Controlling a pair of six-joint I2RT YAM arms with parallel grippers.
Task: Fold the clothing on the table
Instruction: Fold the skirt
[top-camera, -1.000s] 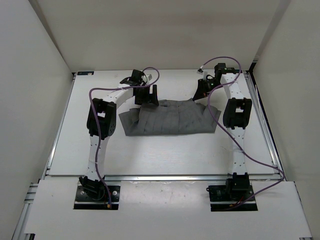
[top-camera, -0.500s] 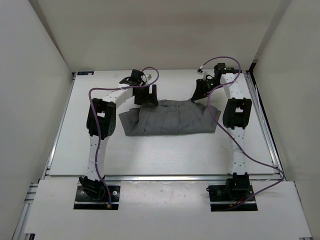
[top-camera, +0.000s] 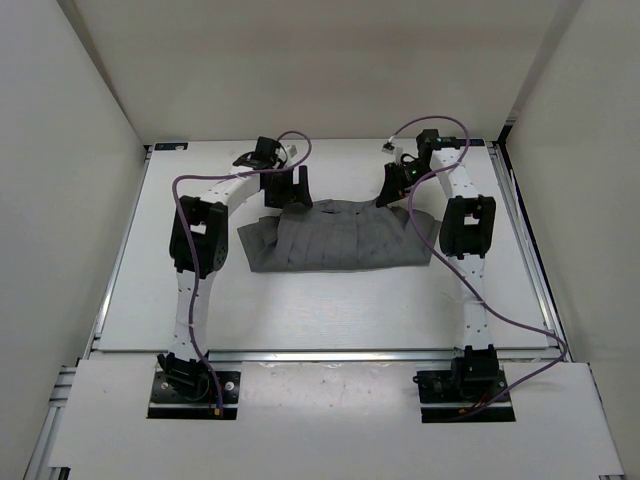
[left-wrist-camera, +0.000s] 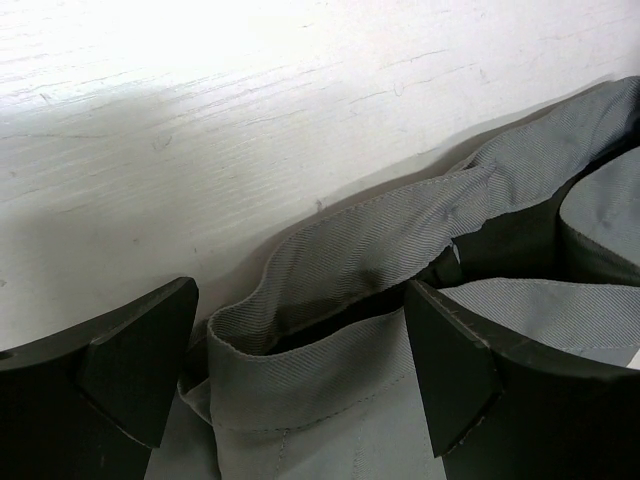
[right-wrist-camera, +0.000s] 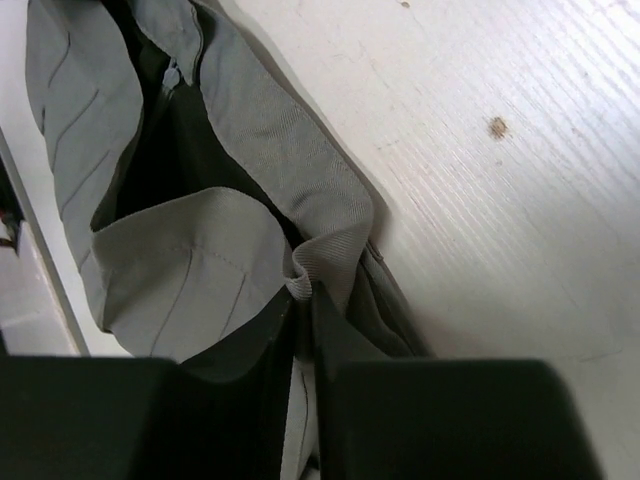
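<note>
The grey pleated clothing (top-camera: 340, 240) lies spread across the middle of the white table (top-camera: 300, 310), its waistband along the far edge. My left gripper (top-camera: 290, 195) hovers open over the far-left part of that waistband. In the left wrist view its fingers (left-wrist-camera: 140, 360) stand wide on either side of the raised band of the clothing (left-wrist-camera: 380, 230). My right gripper (top-camera: 386, 196) sits at the far-right end of the waistband. In the right wrist view the right gripper (right-wrist-camera: 305, 300) is shut on a puckered fold of the clothing (right-wrist-camera: 180, 260).
White walls enclose the table on the left, right and far sides. Metal rails (top-camera: 320, 352) run along the table's near edge, with both arm bases behind them. Purple cables (top-camera: 430, 230) loop along each arm.
Both wrists have shifted slightly to the left. The right gripper opened and then pinched the waistband's edge. The clothing's far-right edge has been drawn a little.
</note>
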